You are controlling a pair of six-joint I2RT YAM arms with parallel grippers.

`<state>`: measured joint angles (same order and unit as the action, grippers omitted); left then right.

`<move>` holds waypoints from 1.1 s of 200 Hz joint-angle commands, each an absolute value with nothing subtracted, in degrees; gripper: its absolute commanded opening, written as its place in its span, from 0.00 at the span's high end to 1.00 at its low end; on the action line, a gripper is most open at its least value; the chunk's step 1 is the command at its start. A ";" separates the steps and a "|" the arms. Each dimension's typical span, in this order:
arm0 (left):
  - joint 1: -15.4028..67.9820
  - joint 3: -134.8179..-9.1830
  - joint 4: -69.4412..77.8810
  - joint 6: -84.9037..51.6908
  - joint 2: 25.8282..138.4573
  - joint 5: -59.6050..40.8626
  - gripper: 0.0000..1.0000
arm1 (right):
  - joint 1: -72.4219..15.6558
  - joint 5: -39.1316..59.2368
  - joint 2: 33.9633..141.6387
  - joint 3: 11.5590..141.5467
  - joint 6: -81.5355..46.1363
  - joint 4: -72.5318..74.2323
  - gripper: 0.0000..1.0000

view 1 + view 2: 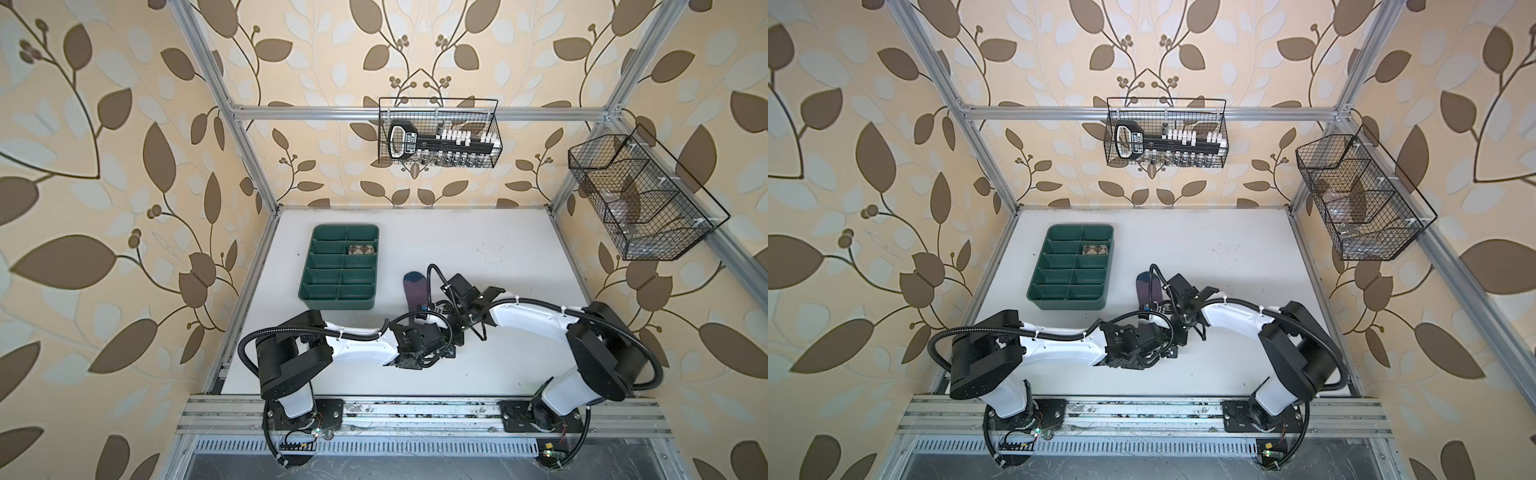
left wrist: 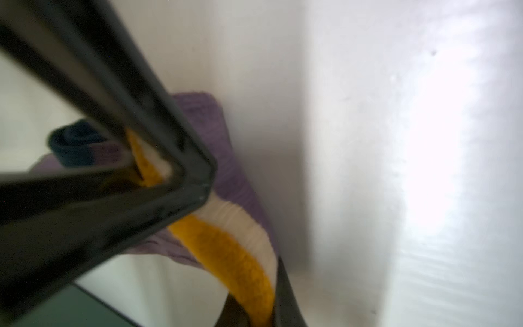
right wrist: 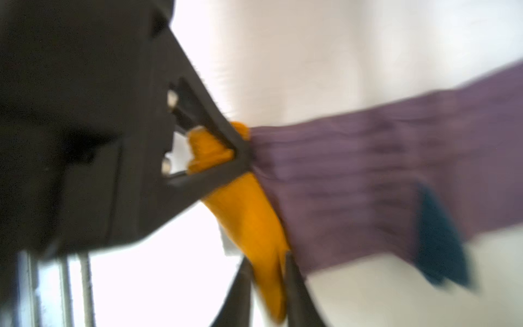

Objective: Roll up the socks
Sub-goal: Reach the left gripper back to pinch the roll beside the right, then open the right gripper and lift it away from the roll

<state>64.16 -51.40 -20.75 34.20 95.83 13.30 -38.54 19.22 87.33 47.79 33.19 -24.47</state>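
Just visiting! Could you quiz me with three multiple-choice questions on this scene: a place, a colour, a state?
1. Where is the tan sock? A wire basket; B tray; C on an arm.
2. The purple sock has a cuff that is: A green; B red; C orange.
3. The purple sock is: A rolled up; B stretched out; C knotted.
Answers: B, it sits in a tray compartment; C, the orange band shows in both wrist views; B, it stretches out unrolled.
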 commanded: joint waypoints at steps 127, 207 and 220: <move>46.86 -73.39 -49.03 30.42 112.76 -18.93 0.97 | -22.24 -5.89 24.46 27.30 -2.64 3.67 0.04; 43.71 -78.69 -54.66 27.80 119.37 -26.78 0.95 | -67.59 -28.00 39.70 32.56 39.27 -26.29 0.25; 43.35 -79.10 -54.82 27.63 119.92 -26.89 0.95 | -71.88 -30.55 42.44 30.50 37.82 -22.47 0.31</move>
<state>43.79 -79.00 -52.29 28.56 116.36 -26.68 -64.95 -17.67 39.22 33.74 30.70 -20.51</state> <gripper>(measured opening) 0.100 0.735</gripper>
